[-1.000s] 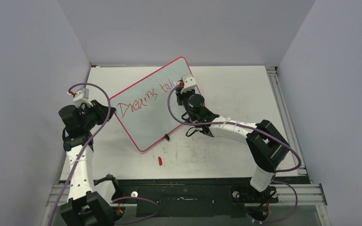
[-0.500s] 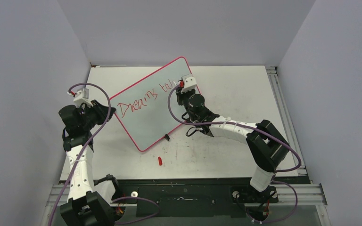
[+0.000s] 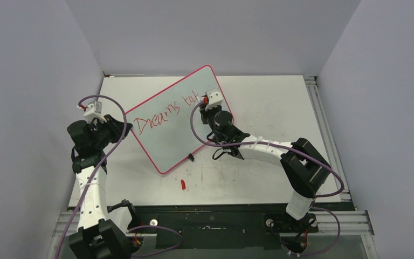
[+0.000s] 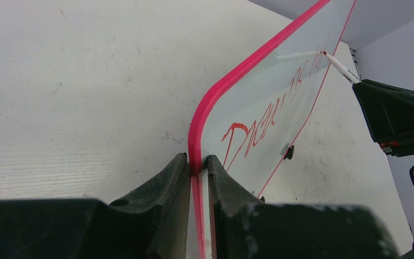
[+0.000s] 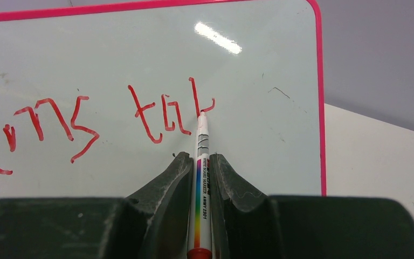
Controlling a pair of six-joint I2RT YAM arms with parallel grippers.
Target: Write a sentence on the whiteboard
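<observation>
One whiteboard [image 3: 164, 143], one marker [image 5: 201, 162], one red cap [image 3: 183, 184], two claws [image 4: 197, 159] [image 5: 199, 156].

Robotics lab test cell: plain grey partition walls [image 3: 210, 32] on three sides of scuffed white table [image 3: 269, 102]; aluminium rails [image 3: 319, 113] along right edge; purple cables [image 3: 335, 181] trailing loose.

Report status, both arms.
Left gripper shut on whiteboard rim. Right gripper shut on marker, tip at the writing. Red cap on table, clear.

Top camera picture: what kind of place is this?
Probably a robot test booth: plain grey walls box in a scuffed white table, and two white-and-black robot arms are bolted to a metal rail at its edge.
</observation>
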